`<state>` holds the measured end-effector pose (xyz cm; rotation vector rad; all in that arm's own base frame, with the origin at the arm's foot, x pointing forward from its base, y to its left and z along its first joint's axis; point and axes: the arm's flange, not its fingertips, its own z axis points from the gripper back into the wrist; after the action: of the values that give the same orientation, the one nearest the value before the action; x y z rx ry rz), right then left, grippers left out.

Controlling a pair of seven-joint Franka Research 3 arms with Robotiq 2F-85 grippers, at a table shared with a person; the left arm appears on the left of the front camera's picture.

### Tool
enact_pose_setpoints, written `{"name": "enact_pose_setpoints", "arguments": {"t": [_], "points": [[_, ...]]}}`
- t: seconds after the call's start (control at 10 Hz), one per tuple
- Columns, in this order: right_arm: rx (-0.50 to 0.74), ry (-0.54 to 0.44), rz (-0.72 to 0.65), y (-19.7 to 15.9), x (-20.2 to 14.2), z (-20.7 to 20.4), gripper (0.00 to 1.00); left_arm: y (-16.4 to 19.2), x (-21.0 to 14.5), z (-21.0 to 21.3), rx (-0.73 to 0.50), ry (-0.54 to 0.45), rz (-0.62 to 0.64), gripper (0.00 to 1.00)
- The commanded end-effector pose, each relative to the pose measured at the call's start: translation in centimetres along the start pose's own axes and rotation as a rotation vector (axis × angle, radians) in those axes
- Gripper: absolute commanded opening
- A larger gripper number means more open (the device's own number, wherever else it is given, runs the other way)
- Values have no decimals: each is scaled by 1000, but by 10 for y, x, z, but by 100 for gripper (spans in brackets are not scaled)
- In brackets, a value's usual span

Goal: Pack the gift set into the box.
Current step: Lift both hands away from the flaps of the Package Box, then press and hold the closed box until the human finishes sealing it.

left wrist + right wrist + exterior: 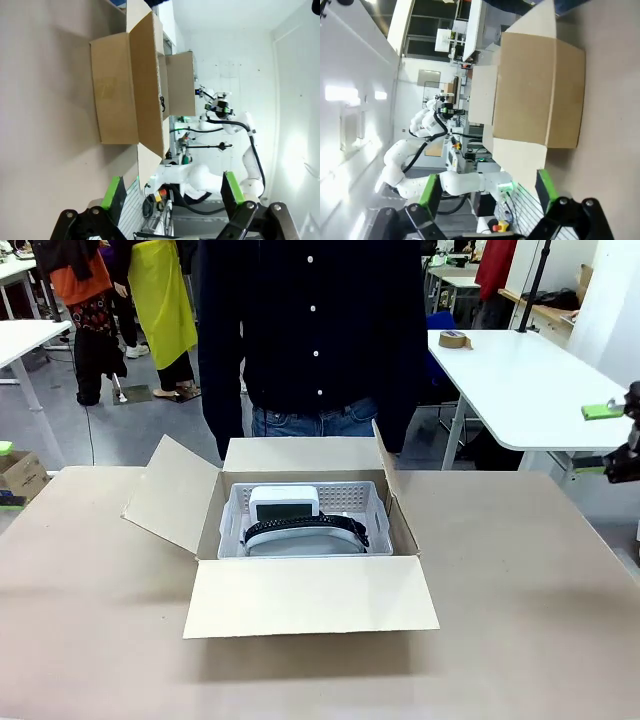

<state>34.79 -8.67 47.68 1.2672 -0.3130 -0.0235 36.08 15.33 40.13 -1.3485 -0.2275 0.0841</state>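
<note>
Left gripper (172, 192) is spread wide with nothing between its green pads, and the right gripper (487, 190) is spread just as wide and also holds nothing. In the front view the right gripper sits at the picture's right edge, well apart from the box (310, 595), with much of its body cut off by the frame. Seen from either wrist, the box shows its brown outer walls and splayed flaps, which hide what is inside. From the front, the box stands mid-table (520, 620) with all four flaps open. The basket (376, 508) sits inside it, its lower part and near wall hidden behind the box's front wall and near flap. In the basket a white item (284, 505) stands toward the far side. A grey oval (300, 546) with a black rim lies in front of it, covering the white item's lower edge. A person (320, 330) stands just behind the box, cut off at the top of the picture.
</note>
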Motion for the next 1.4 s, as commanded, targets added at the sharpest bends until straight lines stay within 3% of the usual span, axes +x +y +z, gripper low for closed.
{"name": "enact_pose_setpoints", "arguments": {"t": [0.0,1.3], "points": [[-1,1,24,2,-5,5,100,-6,-9,-4,17,0,8,100],[-1,1,24,2,-5,5,100,-6,-9,-4,17,0,8,100]]}}
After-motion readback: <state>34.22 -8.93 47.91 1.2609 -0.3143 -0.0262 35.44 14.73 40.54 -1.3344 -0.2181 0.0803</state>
